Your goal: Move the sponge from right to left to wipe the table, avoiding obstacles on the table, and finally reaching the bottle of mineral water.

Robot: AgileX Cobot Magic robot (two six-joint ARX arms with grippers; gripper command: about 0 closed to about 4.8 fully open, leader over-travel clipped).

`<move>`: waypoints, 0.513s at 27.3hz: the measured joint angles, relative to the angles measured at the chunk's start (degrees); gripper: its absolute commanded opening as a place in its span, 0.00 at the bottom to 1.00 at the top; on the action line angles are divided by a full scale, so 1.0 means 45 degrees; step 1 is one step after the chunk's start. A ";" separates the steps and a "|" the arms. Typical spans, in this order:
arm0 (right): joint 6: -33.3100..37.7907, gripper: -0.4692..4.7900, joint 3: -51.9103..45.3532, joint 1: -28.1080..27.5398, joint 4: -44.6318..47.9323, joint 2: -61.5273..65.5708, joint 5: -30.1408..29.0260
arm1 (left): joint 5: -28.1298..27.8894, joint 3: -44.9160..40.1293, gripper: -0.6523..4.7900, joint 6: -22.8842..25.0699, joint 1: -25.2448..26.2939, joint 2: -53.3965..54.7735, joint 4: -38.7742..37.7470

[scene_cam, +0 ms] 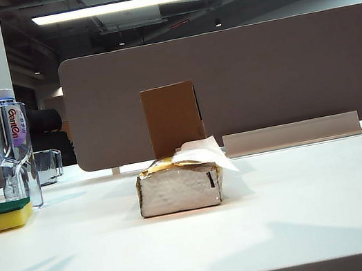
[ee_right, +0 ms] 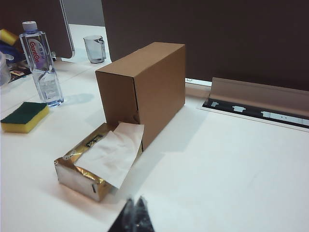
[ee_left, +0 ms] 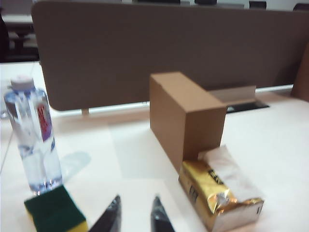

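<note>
Two arms clear of bench, sponge parked by bottle

Far left in ext. view: sponge (scene_cam: pixel 0 216) lies flat on the bench (scene_cam: pixel 286 215), green side up, yellow foam below. It sits just beside the bottle (scene_cam: pixel 14 147), at its base on the near-left side; touching or not, can't tell. Bottle stands upright, white cap on, red "Ganten" label facing the camera. Behind and right of it, a small clear glass cup (scene_cam: pixel 48 166) near the back of the bench.

Centre: tissue pack (scene_cam: pixel 180 186), crumpled, silver sides, gold top, white tissue hanging out to the right. Directly behind it the box (scene_cam: pixel 173 118) stands upright; from the right wrist cam the pack's back end is right against the box's front. Pack and box are well apart from sponge and bottle, w/ bare bench between.

Behind everything: grey-brown divider panel (scene_cam: pixel 262 79); at its foot on the right, an open cable tray flap (scene_cam: pixel 291 133).

Grippers: neither shows in ext. view. Left gripper (ee_left: pixel 135 215) is seen only in its own wrist cam: two dark fingers, slightly parted, nothing between them, above the bench w/ the sponge just off to one side. Right gripper (ee_right: pixel 134 216), also wrist cam only: fingers pressed together, holding nothing, above the bench on the near side of the pack.
</note>
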 measured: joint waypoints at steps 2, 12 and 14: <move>0.0000 0.09 -0.0063 -0.0010 0.0379 0.0199 0.0010 | 0.0000 -0.0223 0.27 0.0000 0.0000 0.0005 0.0039; -0.0325 0.09 -0.0049 -0.0112 0.1899 0.2152 0.0019 | -0.0029 -0.1792 0.24 -0.0155 0.0000 0.0000 0.1744; -0.0325 0.09 -0.0146 -0.0112 0.2438 0.2885 0.0019 | -0.0311 -0.2074 0.22 -0.0180 0.0000 0.0000 0.2011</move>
